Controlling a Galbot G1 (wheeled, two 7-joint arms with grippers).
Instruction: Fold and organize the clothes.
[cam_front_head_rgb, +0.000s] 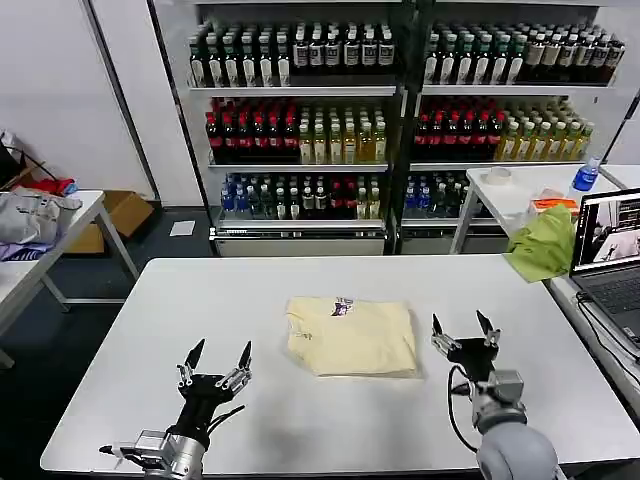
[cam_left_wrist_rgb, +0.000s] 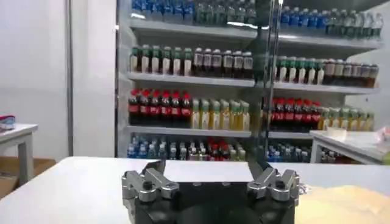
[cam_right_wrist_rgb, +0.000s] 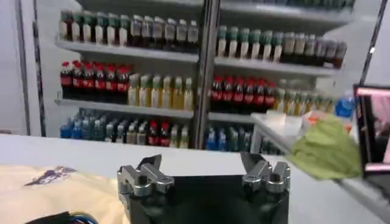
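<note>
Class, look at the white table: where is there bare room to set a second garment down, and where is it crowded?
Bare: the table left of the folded T-shirt, the strip behind it, and the far-right area toward the laptop. Crowded: the near edge, where the open left hand and open right hand hover, the right one close beside the shirt.

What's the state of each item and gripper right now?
T-shirt: folded into a flat rectangle, purple logo up, lying mid-table between the grippers.
Left gripper: open, empty, over the table to the shirt's left, apart from it.
Right gripper: open, empty, just off the shirt's right edge.
Laptop: lid open, screen lit, on the side table.
Lime-green cloth: crumpled, unfolded, beside the laptop.
</note>
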